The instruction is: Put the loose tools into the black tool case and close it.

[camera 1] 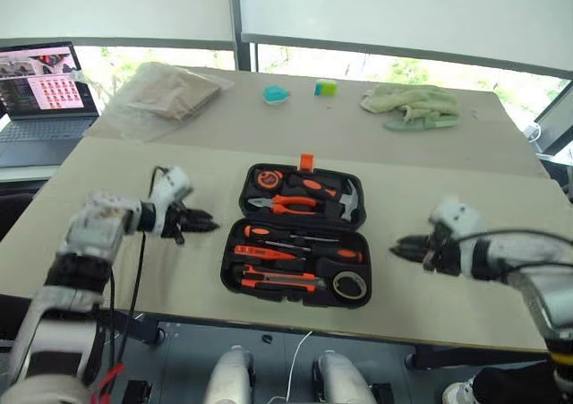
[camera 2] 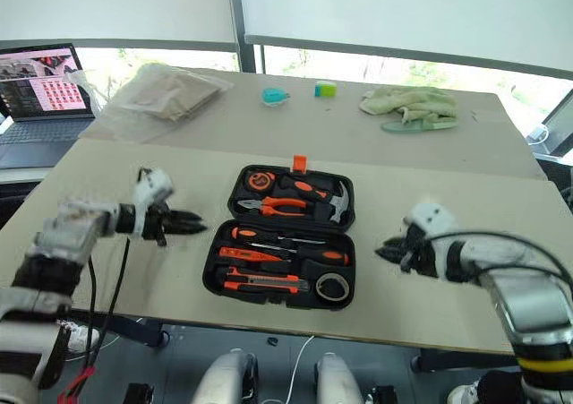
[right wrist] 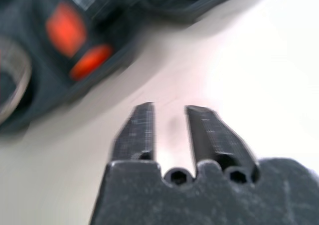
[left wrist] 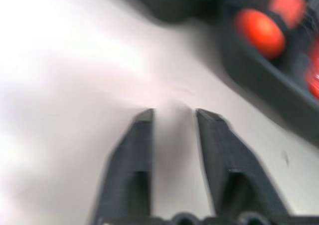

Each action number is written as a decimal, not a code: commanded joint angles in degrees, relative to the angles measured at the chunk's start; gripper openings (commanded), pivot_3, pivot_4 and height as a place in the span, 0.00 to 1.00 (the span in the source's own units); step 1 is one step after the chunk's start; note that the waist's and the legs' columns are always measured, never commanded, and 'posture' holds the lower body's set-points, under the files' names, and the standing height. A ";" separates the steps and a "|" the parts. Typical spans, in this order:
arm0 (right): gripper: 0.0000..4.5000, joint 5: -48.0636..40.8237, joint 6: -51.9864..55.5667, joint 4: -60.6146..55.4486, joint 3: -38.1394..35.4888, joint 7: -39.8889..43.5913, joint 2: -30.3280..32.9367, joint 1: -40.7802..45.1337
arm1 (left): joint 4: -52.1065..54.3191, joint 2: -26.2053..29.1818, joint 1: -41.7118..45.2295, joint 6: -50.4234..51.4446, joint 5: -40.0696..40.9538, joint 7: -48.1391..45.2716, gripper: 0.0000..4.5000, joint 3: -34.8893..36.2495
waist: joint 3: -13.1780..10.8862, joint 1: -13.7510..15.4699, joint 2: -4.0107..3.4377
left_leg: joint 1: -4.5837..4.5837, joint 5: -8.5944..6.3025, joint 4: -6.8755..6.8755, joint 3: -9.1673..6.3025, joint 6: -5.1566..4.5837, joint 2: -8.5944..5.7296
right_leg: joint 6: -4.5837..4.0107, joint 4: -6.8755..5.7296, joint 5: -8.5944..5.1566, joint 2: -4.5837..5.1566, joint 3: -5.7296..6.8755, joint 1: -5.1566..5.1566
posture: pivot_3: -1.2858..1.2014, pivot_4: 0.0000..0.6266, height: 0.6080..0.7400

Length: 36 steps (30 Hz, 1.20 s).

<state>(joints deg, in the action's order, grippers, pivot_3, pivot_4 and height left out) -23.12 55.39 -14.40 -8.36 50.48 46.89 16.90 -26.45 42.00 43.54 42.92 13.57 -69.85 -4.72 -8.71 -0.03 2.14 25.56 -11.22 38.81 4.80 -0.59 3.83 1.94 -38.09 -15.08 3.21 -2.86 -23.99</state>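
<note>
With every loose tool already seated in the black tool case (camera 1: 296, 236) at table centre, swing lid over from twelve o'clock, press latch. Left gripper (camera 1: 204, 222) at nine, right gripper (camera 1: 402, 248) at three, both slightly parted, empty.

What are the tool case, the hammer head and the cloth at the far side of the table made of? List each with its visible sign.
Tool case: seemingly moulded black plastic, matte; rounded corners and shaped slots suggest it.
Hammer head: likely polished steel; it shows a bright silvery sheen.
Cloth: soft fabric, pale green, perhaps terry or microfibre; it lies crumpled in loose folds, and the weave is too small to tell.
</note>
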 commanded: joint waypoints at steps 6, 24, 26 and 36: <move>0.63 -5.65 14.11 13.67 -0.01 -6.34 -8.45 16.16 | -10.55 -9.60 12.86 16.93 4.45 6.85 0.71 2.86 | 0.00 -0.27 0.00 | 0.16 -0.01 -0.14 -0.03 -0.02 -0.07 | 0.02 0.01 0.00 0.04 0.01 -0.14 | 0.52 0.24 1.00; 0.02 -2.27 9.58 25.70 6.43 -9.30 -14.52 23.60 | -19.87 -13.55 16.22 13.12 2.86 9.47 0.00 2.99 | 0.01 -0.80 0.00 | 0.32 -0.01 -0.10 -0.09 -0.01 -0.12 | 0.05 0.00 0.04 0.11 0.10 -0.20 | 0.52 0.24 1.00; 0.01 -2.22 9.30 25.07 6.90 -8.99 -14.45 23.30 | -19.85 -13.50 16.21 13.14 2.79 9.49 0.00 3.08 | 0.01 -0.82 0.00 | 0.18 -0.01 -0.10 -0.09 -0.01 -0.12 | 0.05 -0.02 0.04 0.11 0.10 -0.09 | 0.52 0.24 1.00; 0.01 -2.60 2.10 15.21 1.37 -12.72 -16.34 22.43 | -7.10 -14.41 12.12 5.51 6.21 8.89 0.00 7.27 | 0.00 -0.84 -0.01 | 0.39 0.00 -0.11 -0.09 0.01 -0.11 | 0.03 -0.02 0.06 0.11 0.09 -0.30 | 0.52 0.24 1.00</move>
<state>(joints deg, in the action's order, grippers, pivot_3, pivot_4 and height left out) -24.71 63.51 7.17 -4.10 38.68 31.82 37.26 -40.82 29.26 54.87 53.64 15.97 -59.58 0.24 -8.71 -0.86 2.13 25.99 -11.22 38.70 4.71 -0.58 3.72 1.97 -38.12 -15.02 3.32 -2.78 -24.34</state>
